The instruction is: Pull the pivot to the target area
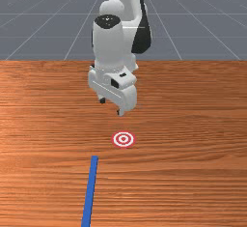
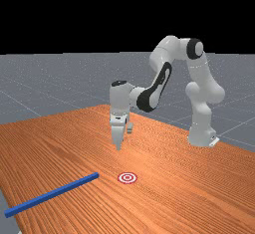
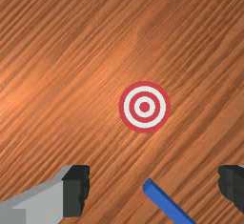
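Two fingers (image 3: 76, 189) stand spread wide on the gripper (image 1: 111, 106), with nothing pinched between them, and from where I'm standing they're up in the air over the wooden table (image 1: 193, 173). Take the red-and-white target (image 1: 123, 139) as the mark: the gripper is on the arm's (image 2: 172, 54) side of it. The blue bar (image 1: 90, 187) lies flat on the opposite side, off toward the front view's left, its nearer end close to the target but not touching. From there it runs away from the target; in the far view its other end reaches the table's edge. Down the wrist view, that nearer end appears in the gap between the fingers, untouched, with the target beyond it, whole and uncovered.
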